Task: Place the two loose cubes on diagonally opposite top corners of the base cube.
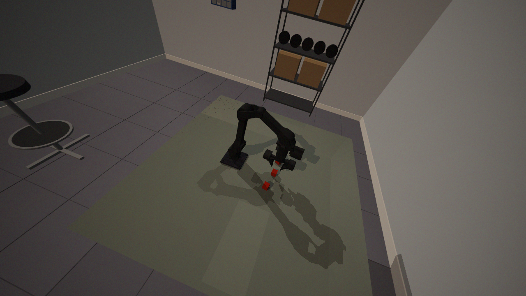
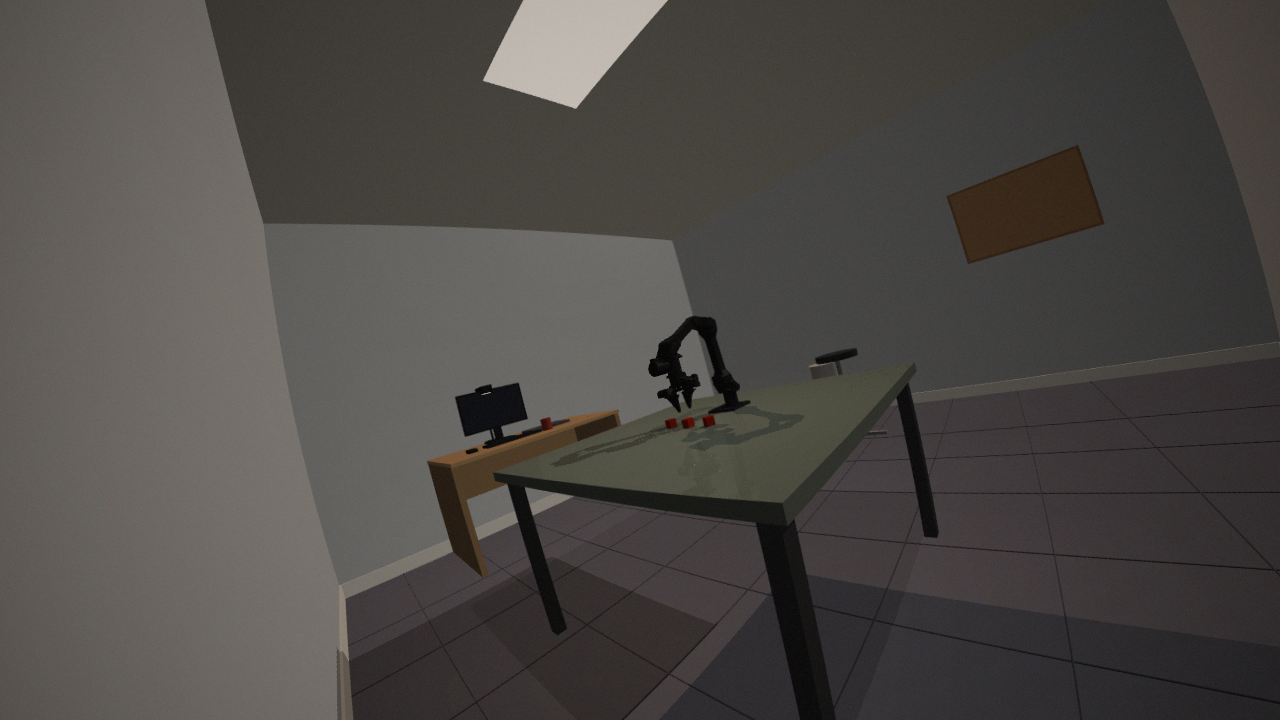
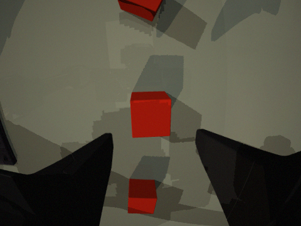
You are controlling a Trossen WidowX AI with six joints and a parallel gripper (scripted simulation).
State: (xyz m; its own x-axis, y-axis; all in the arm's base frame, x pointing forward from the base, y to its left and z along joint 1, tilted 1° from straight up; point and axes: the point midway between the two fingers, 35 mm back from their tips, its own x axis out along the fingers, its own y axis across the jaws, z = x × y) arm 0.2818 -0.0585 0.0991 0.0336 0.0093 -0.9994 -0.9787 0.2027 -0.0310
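Middle cube (image 1: pixel 274 172) (image 2: pixel 688 422) (image 3: pixel 151 118) is on the green table (image 1: pixel 158 213) (image 2: pixel 742 465), in a row with two more red ones. From my top view, the shelf-side cube (image 1: pixel 277 162) (image 2: pixel 708 420) (image 3: pixel 139 9) is at its one o'clock, partly hidden by my gripper (image 1: pixel 276 166) (image 2: pixel 683 410) (image 3: pixel 155 138), and the far-end cube (image 1: pixel 266 186) (image 2: pixel 671 423) (image 3: pixel 142 196) is at seven. All three stand apart, none stacked. I have the pincer apart, holding nothing, its fingertips pointing down above the table. On my wrist view, one fingertip is at the middle cube's eight o'clock and the other at about four; the shelf-side cube is cut off by the frame at twelve, turned askew to the middle one. The arm's base plate (image 1: pixel 239 166) (image 2: pixel 717 410) (image 3: pixel 9 157) is between nine and ten from the middle cube in the top view.
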